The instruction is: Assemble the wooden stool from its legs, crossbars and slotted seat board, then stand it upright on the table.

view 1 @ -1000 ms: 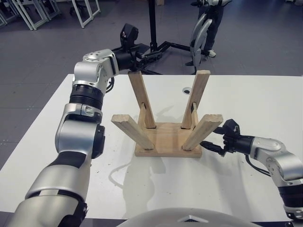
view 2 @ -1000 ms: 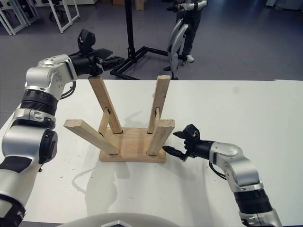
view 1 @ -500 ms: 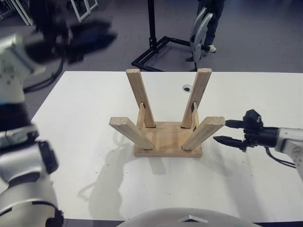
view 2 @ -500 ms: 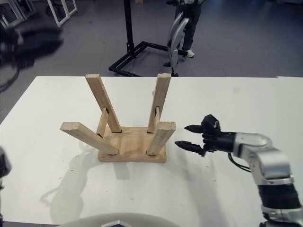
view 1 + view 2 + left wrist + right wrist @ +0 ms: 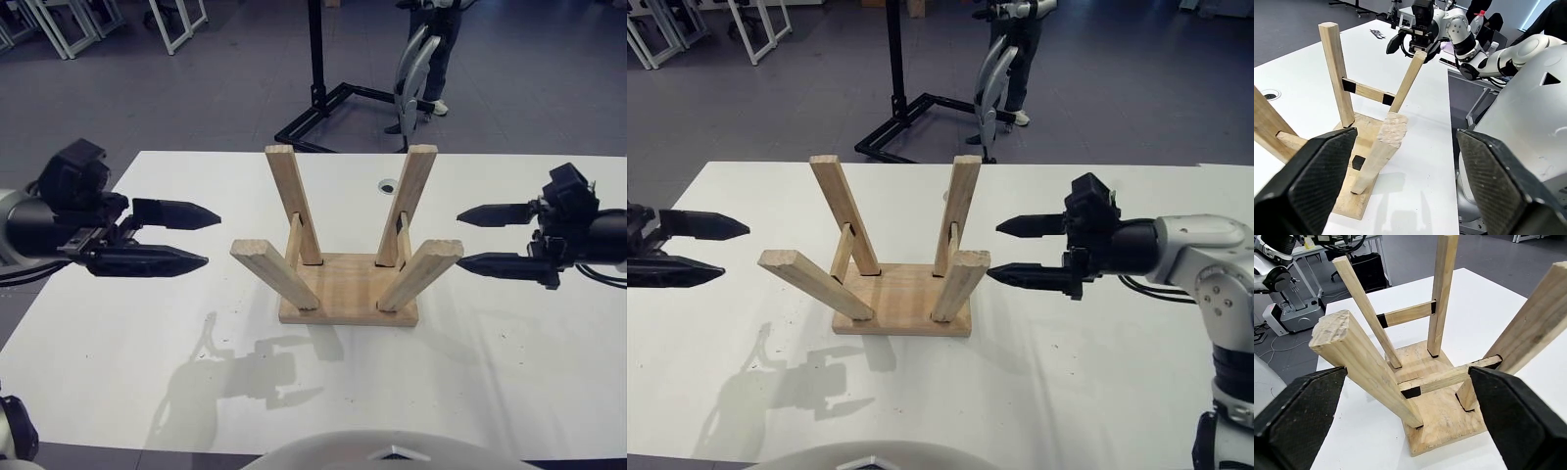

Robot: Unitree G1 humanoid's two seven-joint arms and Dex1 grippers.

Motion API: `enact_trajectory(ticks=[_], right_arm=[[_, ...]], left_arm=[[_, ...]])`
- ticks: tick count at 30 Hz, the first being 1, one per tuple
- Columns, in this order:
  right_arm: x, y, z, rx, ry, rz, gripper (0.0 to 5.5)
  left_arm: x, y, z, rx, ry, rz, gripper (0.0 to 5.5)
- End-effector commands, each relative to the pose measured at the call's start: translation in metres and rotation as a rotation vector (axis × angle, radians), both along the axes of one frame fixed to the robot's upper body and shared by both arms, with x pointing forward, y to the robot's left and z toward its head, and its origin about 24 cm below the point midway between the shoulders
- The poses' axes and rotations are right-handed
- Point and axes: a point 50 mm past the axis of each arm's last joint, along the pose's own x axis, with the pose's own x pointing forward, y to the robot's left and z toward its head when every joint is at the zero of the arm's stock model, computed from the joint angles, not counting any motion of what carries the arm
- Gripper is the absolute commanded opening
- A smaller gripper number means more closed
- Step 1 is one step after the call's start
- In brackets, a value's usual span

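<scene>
The wooden stool point(image 5: 345, 250) lies upside down in the middle of the white table point(image 5: 490, 372), its seat board point(image 5: 348, 292) flat on the surface and its legs splaying upward, joined by crossbars point(image 5: 1406, 313). My left gripper point(image 5: 201, 237) hovers open to the stool's left, fingertips pointing at it with a gap between. My right gripper point(image 5: 468, 239) hovers open to the stool's right, also pointing at it and holding nothing. In the left wrist view the stool point(image 5: 1366, 117) sits between my fingers point(image 5: 1317, 171); the right wrist view shows the stool point(image 5: 1420, 347) close up.
A small round hole point(image 5: 386, 183) sits in the table behind the stool. Beyond the far table edge stand a black stand base point(image 5: 323, 103) and a chair point(image 5: 413, 69) on the floor. Bare table lies on all sides of the stool.
Both arms pulled away from the stool. The left gripper left the top of the rear left leg and swung level to the left; the right gripper backed off and rose to the right.
</scene>
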Motion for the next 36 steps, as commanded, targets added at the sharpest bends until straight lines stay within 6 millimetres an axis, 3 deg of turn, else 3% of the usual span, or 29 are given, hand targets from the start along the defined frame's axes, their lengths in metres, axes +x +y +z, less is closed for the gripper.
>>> enact_trajectory(ticks=[1, 5, 9, 12, 18, 26, 31, 36], right_arm=[[-0.007, 0.009, 0.001, 0.012, 0.016, 0.055, 4.59], [-0.012, 0.013, 0.000, 0.008, 0.036, 0.096, 4.59], [-0.013, 0.006, -0.002, -0.025, 0.054, 0.098, 4.59], [-0.015, 0.018, -0.008, 0.000, 0.067, 0.136, 4.59], [-0.015, 0.042, -0.024, 0.045, 0.098, 0.170, 4.62], [-0.001, 0.040, -0.025, 0.100, 0.111, 0.097, 2.93], [0.000, 0.038, -0.024, 0.103, 0.121, 0.091, 2.01], [0.002, 0.038, -0.028, 0.046, 0.130, 0.027, 1.94]], left_arm=[[0.004, -0.009, -0.010, 0.050, -0.023, -0.013, 3.78], [0.014, -0.028, -0.025, 0.040, -0.027, -0.045, 3.78], [0.017, -0.024, -0.025, 0.031, -0.036, -0.002, 3.78], [0.018, -0.028, -0.025, 0.003, -0.039, -0.003, 3.78], [0.020, -0.034, -0.024, -0.028, -0.027, -0.013, 2.78], [0.011, -0.042, -0.035, -0.046, 0.032, -0.046, 1.39], [0.006, -0.046, -0.044, 0.013, -0.026, -0.042, 1.29], [0.011, -0.054, -0.050, 0.165, -0.125, 0.063, 1.29]])
